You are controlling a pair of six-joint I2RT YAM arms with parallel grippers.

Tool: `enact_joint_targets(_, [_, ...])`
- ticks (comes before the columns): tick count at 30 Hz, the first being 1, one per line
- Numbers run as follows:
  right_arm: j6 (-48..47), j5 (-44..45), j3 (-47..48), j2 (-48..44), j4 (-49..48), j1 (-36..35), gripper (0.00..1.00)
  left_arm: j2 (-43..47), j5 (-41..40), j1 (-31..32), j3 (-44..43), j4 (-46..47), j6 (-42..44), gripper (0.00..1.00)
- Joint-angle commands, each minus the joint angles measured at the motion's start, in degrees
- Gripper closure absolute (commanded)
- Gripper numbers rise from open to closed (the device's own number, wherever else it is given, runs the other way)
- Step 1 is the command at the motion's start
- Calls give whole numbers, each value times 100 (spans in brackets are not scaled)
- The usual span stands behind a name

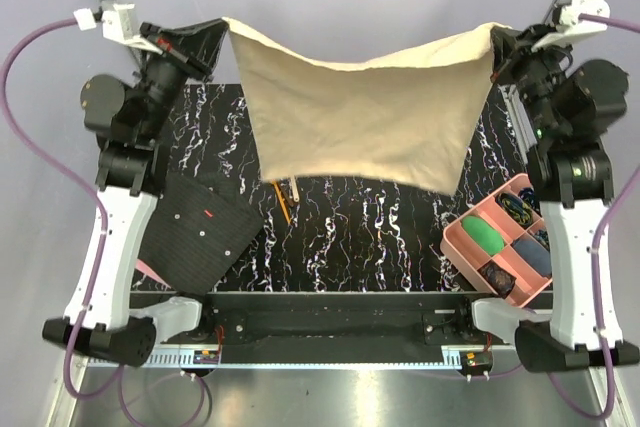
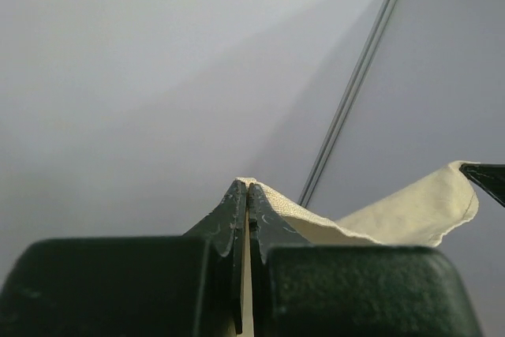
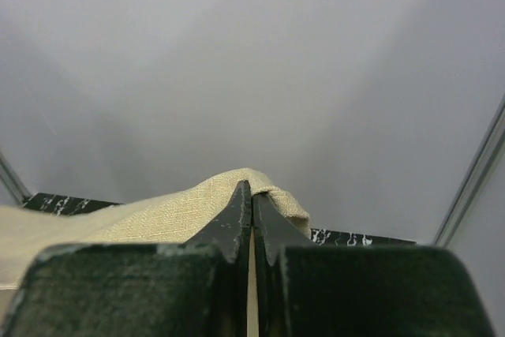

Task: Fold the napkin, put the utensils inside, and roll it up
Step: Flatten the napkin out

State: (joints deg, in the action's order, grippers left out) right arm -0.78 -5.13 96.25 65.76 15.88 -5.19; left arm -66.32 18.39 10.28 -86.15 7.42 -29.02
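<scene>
Black white-veined marbled tabletop [image 1: 350,247]: the bare middle strip is the room for laying cloth down.

Large plain beige cloth napkin [image 1: 360,117] hangs in the air over the far half, spread between both arms. Its top edge sags mid-span and its lower edge droops toward the right. Judging by the drape it's soft, light and limp, so it will crease wherever it lands. The corners are the right hold points, and that's where it's held.

Black dotted rubbery mat [image 1: 200,232] with a red mark sits near-left and the pink compartment tray [image 1: 452,244] near-right, flanking the landing zone. The tray is close below the napkin's low right corner, a likely snag risk.

Grip: left gripper [image 1: 218,29] is fully closed, pinching the top-left corner. The right gripper [image 1: 498,42] does the same on the top-right. Both wrist views show cloth clamped between the fingers.

Thin orange-brown wooden stick [image 1: 283,205] and pale wooden spoon [image 1: 296,190] lie on the table at the napkin's lower edge, partly hidden. Lowering the cloth could shove them.
</scene>
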Motion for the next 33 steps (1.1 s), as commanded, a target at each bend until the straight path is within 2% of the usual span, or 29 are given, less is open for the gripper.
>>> enact_joint_targets(1, [190, 460, 298, 1007, 20, 193, 100, -1073, -2, -79, -691, -196, -104, 100])
enact_joint_targets(4, [428, 232, 500, 1903, 38, 422, 100, -2268, 33, -184, -1394, -521, -131, 100])
enact_joint_targets(5, [577, 170, 561, 2445, 47, 657, 100, -2958, 59, -219, -1596, -575, -174, 100])
enact_joint_targets(7, [753, -153, 868, 3089, 90, 843, 100, -3770, 120, -334, -2342, -723, -280, 100])
enact_joint_targets(8, [928, -260, 1026, 3771, 152, 1036, 100, -4618, 286, -360, -2641, -724, -428, 100])
enact_joint_targets(9, [1026, -357, 1376, 4126, 178, 1107, 100, -5044, 409, -413, -3201, -724, -490, 100])
enact_joint_targets(10, [1088, -584, 1614, 4504, 213, 1186, 98, -5457, 524, -422, -3485, -603, -587, 85])
enact_joint_targets(11, [1193, -699, 1851, 5195, 327, 1283, 89, -6183, 743, -431, -3749, -549, -823, 69])
enact_joint_targets(12, [1220, -813, 2367, 5532, 415, 1336, 72, -6495, 849, -439, -4239, -496, -921, 52])
enact_joint_targets(13, [1238, -1197, 2659, 5866, 512, 1380, 28, -6742, 894, -440, -4426, -426, -983, 34])
enact_joint_targets(14, [1281, -1358, 2976, 6461, 817, 1415, 12, -6979, 877, -422, -4515, -365, -1009, 28])
enact_joint_targets(15, [1308, -1473, 3623, 6720, 1012, 1459, 0, -7008, 833, -405, -4429, -277, -984, 25])
enact_joint_targets(17, [1247, -1746, 4163, 7238, 1477, 1460, 0, -6790, 763, -396, -4148, -75, -852, 19])
enact_joint_targets(18, [1264, -1781, 4400, 7293, 1549, 1460, 0, -6641, 728, -396, -3694, 4, -782, 18])
enact_joint_targets(20, [1282, -1834, 4281, 7146, 1532, 1460, 0, -6124, 649, -396, -3174, 189, -528, 16])
enact_joint_targets(23, [1343, -1966, 3545, 6733, 1419, 1460, 0, -5482, 569, -396, -2059, 304, -281, 15])
enact_joint_targets(25, [1431, -1983, 3139, 6477, 1348, 1460, 0, -5208, 560, -396, -1661, 356, -254, 14])
enact_joint_targets(28, [1615, -2080, 2024, 5889, 971, 1442, 0, -4707, 516, -369, -923, 409, -263, 14])
enact_joint_targets(29, [1720, -2115, 1386, 5583, 674, 1407, 0, -4462, 447, -360, -556, 435, -271, 14])
enact_joint_targets(33, [1897, -2256, 133, 4992, 188, 1161, 0, -3933, 288, -317, 167, 366, -368, 14])
